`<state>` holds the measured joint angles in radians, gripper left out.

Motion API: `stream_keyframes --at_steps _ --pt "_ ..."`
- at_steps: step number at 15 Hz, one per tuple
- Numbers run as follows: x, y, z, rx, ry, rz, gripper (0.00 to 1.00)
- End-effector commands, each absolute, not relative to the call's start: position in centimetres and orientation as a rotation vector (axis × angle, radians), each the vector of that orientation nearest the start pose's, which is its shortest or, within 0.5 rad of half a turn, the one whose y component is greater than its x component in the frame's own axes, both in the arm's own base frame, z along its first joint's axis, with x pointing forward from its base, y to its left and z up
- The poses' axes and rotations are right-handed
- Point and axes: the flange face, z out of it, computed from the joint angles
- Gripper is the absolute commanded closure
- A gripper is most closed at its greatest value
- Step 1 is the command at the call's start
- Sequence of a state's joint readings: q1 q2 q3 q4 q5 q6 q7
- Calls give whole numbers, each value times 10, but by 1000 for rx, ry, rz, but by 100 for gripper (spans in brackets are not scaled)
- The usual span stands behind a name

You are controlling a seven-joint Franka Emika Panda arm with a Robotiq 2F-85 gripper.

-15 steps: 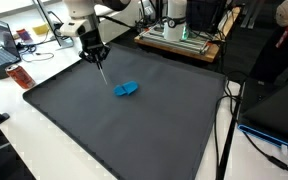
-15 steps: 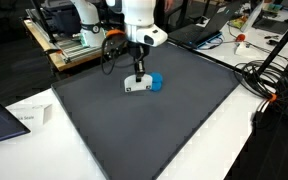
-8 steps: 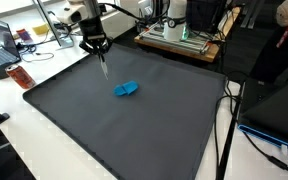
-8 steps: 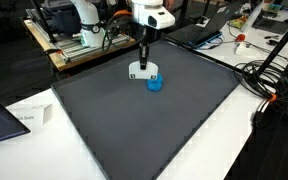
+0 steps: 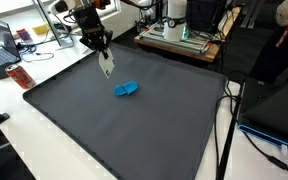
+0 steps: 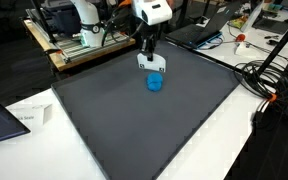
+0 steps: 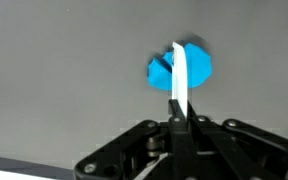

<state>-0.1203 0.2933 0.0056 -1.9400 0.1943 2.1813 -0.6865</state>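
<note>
White flat piece (image 7: 179, 80): thin, plate-like, edge-on as a narrow strip in wrist view and a small pale rectangle in an exterior view, hanging straight out from the fingertips and clear of the surface. The gripper (image 7: 178, 122) has its jaws pressed together across the piece's faces at the near end, probably because so thin a plate offers no other purchase. Blue object (image 7: 196, 62), a small rounded bright-blue lump, lies past the piece's free end, beneath the tool and apart from it, on the dark mat (image 5: 104, 130) that covers the white table (image 5: 24, 135).
</note>
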Motion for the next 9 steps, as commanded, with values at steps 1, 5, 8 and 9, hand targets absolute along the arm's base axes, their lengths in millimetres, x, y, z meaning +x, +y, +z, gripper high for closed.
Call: stream_keyframes --at_steps 1,5,8,9 --pt "606 -63 332 -2869 -498 -66 99" --pt "606 -64 325 -2839 -289 -104 99" --pt "605 -67 318 -2798 -157 -101 99" --pt "604 -69 313 -2796 -111 -98 99"
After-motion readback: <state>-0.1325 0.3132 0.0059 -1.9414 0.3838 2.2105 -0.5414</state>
